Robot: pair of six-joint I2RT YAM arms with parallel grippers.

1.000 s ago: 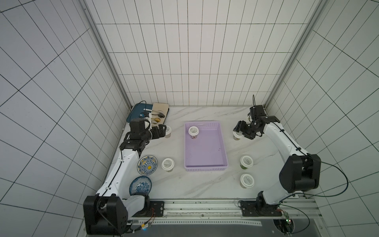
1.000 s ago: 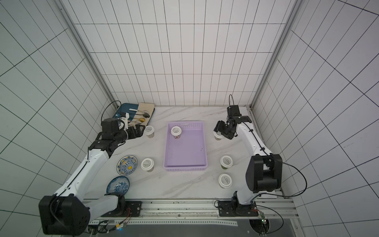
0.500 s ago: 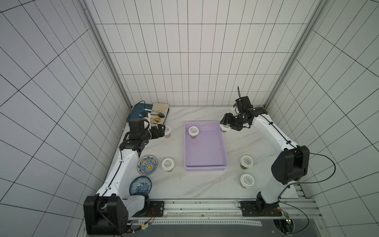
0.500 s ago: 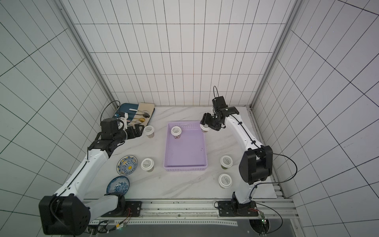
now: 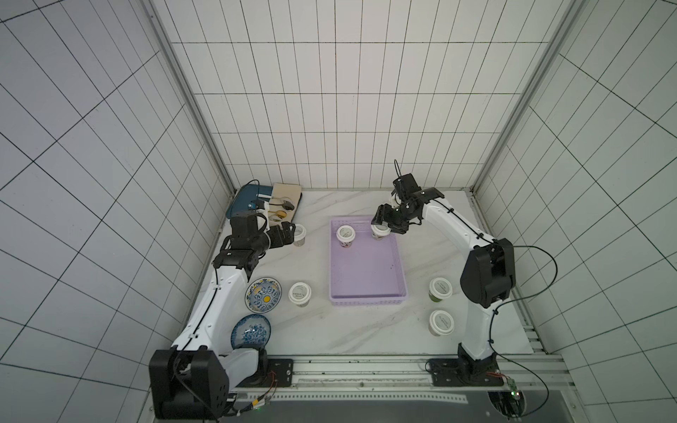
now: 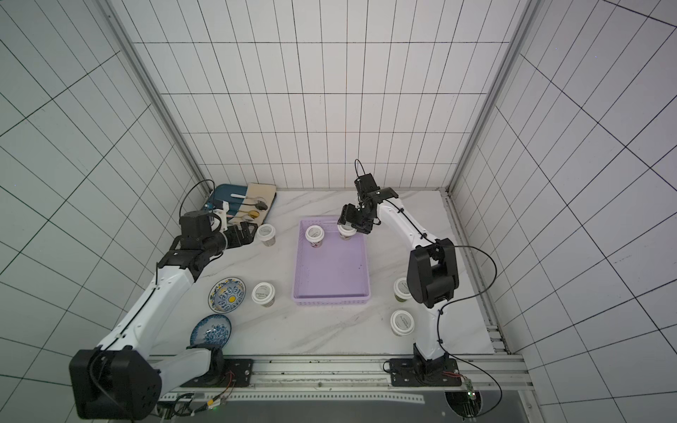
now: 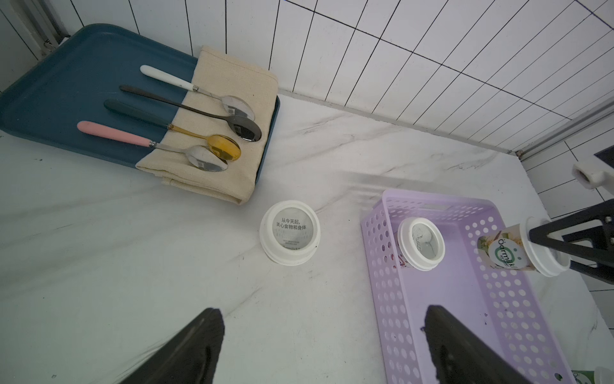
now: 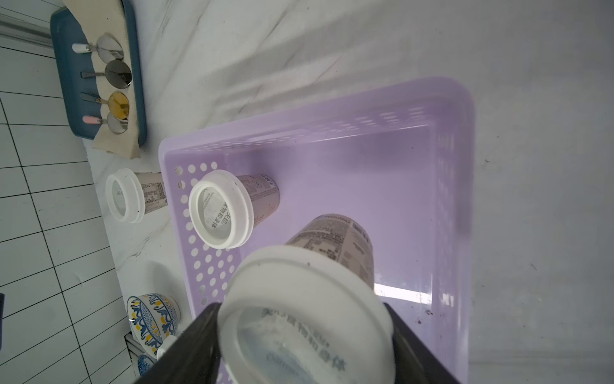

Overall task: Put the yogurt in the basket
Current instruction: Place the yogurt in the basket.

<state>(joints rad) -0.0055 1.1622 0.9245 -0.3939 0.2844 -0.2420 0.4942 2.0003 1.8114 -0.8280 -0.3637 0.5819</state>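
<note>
Between the black fingers [image 8: 196, 339] of your right gripper [image 5: 381, 227] sits one yogurt cup [image 8: 309, 319], clamped at its round white lid and tilted. Its printed side points down into the far end of the basket [image 5: 368, 302]. From the wrist view I cannot tell whether its base touches the basket floor. Just beside it a second cup [image 5: 345, 234] stands upright inside, at the far left corner.

Your left gripper [image 7: 319, 345] has its fingers spread wide and holds nothing. A third cup [image 7: 289, 232] stands on the table [image 5: 366, 329] just ahead of it, clear of both fingers.

You see a shallow, rectangular basket of lilac plastic with a smooth floor and sides pierced by rows of round holes. On its left another cup [image 5: 299, 293] stands beside two glazed plates: a blue and yellow plate [image 5: 263, 295] and a blue plate [image 5: 251, 331]. On its right, near your right arm, stand a nearer cup [image 5: 441, 321] and a farther cup [image 5: 440, 288].

At the far left corner lies a dark blue tray [image 7: 66, 83] with rounded corners. A beige woven cloth [image 7: 232, 83] is folded over one end, and four spoons [image 7: 247, 129] lie side by side on it.

You have a white tabletop veined with grey like marble. White rectangular tiles with dark joints cover the walls [image 5: 329, 128] on three sides.
</note>
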